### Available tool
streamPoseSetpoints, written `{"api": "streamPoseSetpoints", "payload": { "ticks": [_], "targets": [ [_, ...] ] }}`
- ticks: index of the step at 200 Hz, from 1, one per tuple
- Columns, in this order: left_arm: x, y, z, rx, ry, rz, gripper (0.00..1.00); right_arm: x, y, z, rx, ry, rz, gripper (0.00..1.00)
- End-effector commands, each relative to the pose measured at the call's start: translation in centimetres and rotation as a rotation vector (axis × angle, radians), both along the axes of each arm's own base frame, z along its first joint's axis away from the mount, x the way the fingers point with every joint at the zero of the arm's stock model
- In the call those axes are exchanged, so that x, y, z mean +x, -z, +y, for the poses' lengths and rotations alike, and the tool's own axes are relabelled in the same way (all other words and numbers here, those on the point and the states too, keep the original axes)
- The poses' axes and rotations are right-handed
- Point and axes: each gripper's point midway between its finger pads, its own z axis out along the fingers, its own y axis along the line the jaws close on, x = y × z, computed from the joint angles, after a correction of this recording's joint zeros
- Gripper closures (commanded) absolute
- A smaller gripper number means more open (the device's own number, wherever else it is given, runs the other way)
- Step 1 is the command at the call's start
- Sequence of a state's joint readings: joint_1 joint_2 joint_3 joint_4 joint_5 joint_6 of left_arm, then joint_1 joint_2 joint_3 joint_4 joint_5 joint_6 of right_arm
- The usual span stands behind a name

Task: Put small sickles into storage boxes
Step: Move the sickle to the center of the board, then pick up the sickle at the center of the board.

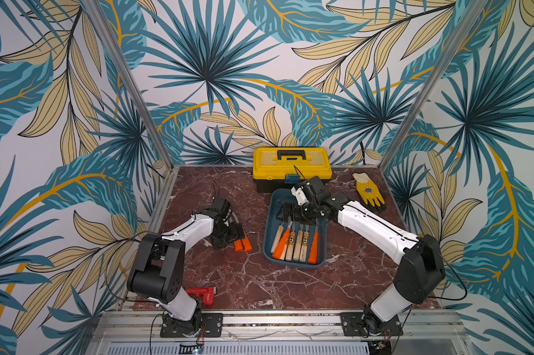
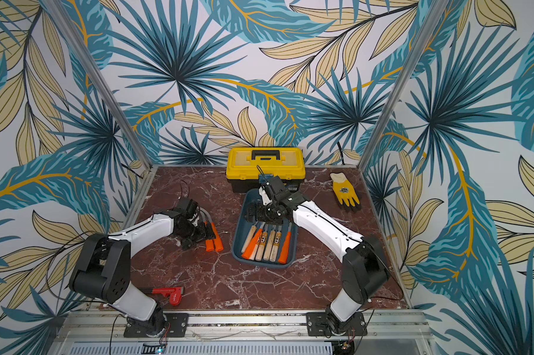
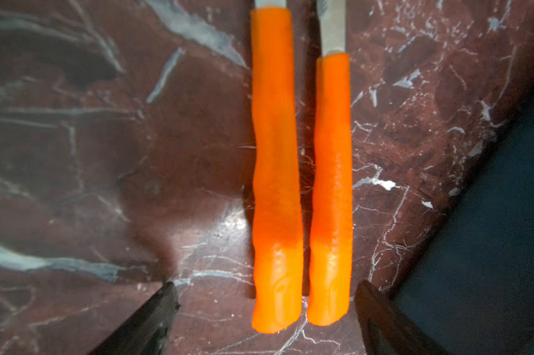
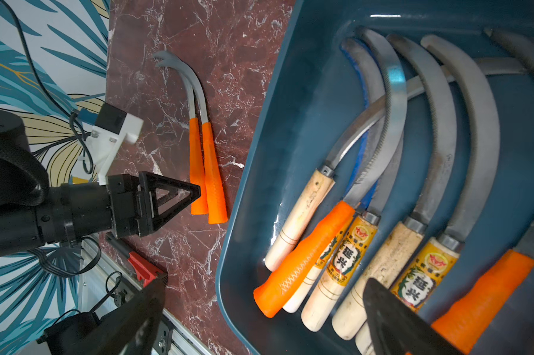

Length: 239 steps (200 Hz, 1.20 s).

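Observation:
Two small sickles with orange handles (image 3: 275, 172) (image 3: 331, 184) lie side by side on the marble, left of the storage box (image 1: 267, 246), and show in both top views (image 1: 242, 244) (image 2: 213, 244). My left gripper (image 3: 267, 285) is open, low over their handle ends, with a finger on each side and no contact; it also shows in a top view (image 1: 232, 232) and in the right wrist view (image 4: 195, 192). The teal storage box (image 4: 290, 107) holds several sickles (image 4: 382, 246) with wooden and orange handles. My right gripper (image 4: 265, 281) hangs open over the box's blade end (image 1: 285, 212), holding nothing.
A yellow-and-black toolbox (image 1: 292, 163) stands at the back, right behind the storage box. A yellow work glove (image 1: 370, 192) lies at the back right. A red clamp-like tool (image 1: 204, 293) lies near the front edge beside the left arm's base.

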<state>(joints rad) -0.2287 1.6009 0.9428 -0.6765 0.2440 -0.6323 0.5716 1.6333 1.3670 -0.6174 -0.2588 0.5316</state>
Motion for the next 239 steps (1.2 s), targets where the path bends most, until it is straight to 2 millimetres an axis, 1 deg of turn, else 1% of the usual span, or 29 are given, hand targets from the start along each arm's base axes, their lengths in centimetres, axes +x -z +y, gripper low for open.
{"api": "streamPoseSetpoints", "payload": {
  "ticks": [1, 34, 74, 101, 112, 122, 138, 165, 211, 239],
  "targets": [
    [-1.1, 0.2, 0.7, 0.04, -0.027, 0.05, 0.17, -0.5, 0.0, -0.2, -0.002, 0.009, -0.006, 0.01],
    [-0.7, -0.1, 1.1, 0.084, -0.035, 0.064, 0.32, -0.8, -0.2, -0.5, -0.007, 0.008, -0.013, 0.0],
    [0.5, -0.7, 0.7, 0.138, -0.011, 0.057, 0.32, -1.1, -0.2, -0.7, -0.009, 0.011, -0.014, 0.01],
    [1.1, -0.5, 0.2, 0.172, 0.017, 0.064, 0.32, -1.2, 0.0, -0.9, -0.015, 0.012, -0.014, 0.0],
    [1.2, -0.4, 0.2, 0.186, 0.023, 0.073, 0.35, -1.2, -0.1, -0.9, -0.016, 0.011, -0.017, 0.0],
    [1.3, -0.3, 0.3, 0.208, 0.029, 0.076, 0.41, -1.2, -0.1, -0.9, -0.018, 0.01, -0.018, 0.0],
    [1.4, -0.2, 0.4, 0.236, 0.041, 0.086, 0.43, -1.2, 0.0, -1.0, -0.023, 0.012, -0.017, 0.0],
    [1.4, 0.2, 0.5, 0.28, 0.071, 0.102, 0.45, -1.1, 0.0, -0.9, -0.023, 0.013, -0.02, 0.01],
    [0.6, 1.9, 0.6, 0.307, 0.086, 0.152, 0.45, -1.1, -0.1, -1.0, -0.027, 0.016, -0.021, 0.01],
    [0.1, 2.8, 0.6, 0.328, 0.097, 0.175, 0.48, -1.2, 0.1, -1.1, -0.031, 0.019, -0.019, 0.01]
  ]
}}
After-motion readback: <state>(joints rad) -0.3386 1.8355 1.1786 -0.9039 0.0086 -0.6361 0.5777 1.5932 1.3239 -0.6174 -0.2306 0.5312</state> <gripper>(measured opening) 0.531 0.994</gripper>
